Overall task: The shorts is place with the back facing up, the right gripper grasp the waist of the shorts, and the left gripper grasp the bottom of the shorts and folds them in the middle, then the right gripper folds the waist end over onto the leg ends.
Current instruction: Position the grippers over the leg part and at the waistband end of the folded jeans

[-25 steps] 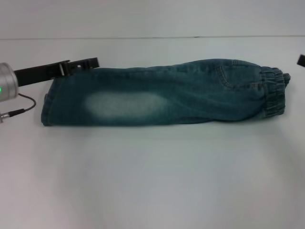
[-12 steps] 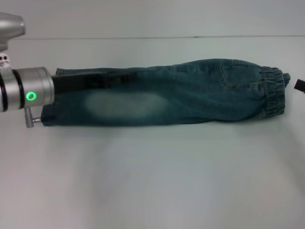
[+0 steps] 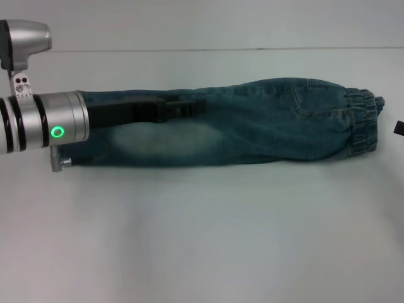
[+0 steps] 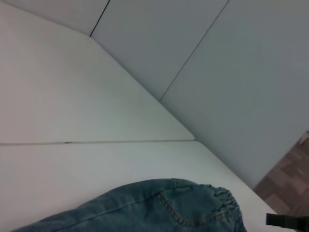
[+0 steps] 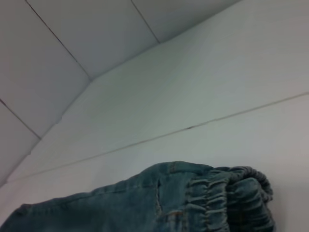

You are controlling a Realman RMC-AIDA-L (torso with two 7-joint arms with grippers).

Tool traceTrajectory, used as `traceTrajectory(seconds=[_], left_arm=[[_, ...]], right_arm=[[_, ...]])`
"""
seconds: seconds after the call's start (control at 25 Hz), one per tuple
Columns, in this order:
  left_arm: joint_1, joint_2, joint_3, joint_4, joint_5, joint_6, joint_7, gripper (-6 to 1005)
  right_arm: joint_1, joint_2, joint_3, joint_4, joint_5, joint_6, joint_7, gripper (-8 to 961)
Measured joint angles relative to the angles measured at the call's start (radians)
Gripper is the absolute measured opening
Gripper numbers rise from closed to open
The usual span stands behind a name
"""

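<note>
White table (image 3: 202,240) is holding faded blue denim shorts (image 3: 252,126), folded lengthwise; silver-wristed left gripper (image 3: 189,108) is hovering over them, fingers open, empty. Right gripper (image 3: 399,128) is barely peeking in, can't tell.

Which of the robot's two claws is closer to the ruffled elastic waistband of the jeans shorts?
The right. Only a sliver of the right gripper shows, just beyond the waist. The left gripper lies over the shorts toward the opposite, leg end.

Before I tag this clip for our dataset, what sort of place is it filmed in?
Probably a lab or test bench: a bare white table against plain grey wall panels, holding only folded denim shorts, with the left gripper over them.
</note>
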Motion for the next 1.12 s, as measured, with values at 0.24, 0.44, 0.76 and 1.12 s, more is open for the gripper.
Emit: traceTrajectory(seconds=[0.24, 0.44, 0.76, 1.12], left_arm=[[-0.014, 0.0, 0.04, -0.011, -0.038, 0.006, 0.011, 887], [-0.02, 0.0, 0.052, -0.011, -0.045, 0.004, 0.011, 888], [-0.022, 0.0, 0.052, -0.011, -0.045, -0.001, 0.012, 888], [-0.028, 0.0, 0.052, -0.017, -0.045, -0.002, 0.01, 888]], right_arm=[[0.049, -0.004, -0.001, 0.006, -0.069, 0.052, 0.017, 572], [0.09, -0.001, -0.002, 0.026, -0.126, 0.097, 0.018, 571], [0.132, 0.012, -0.011, 0.043, -0.156, 0.124, 0.012, 570], [0.153, 0.024, -0.033, 0.061, -0.157, 0.148, -0.01, 569]])
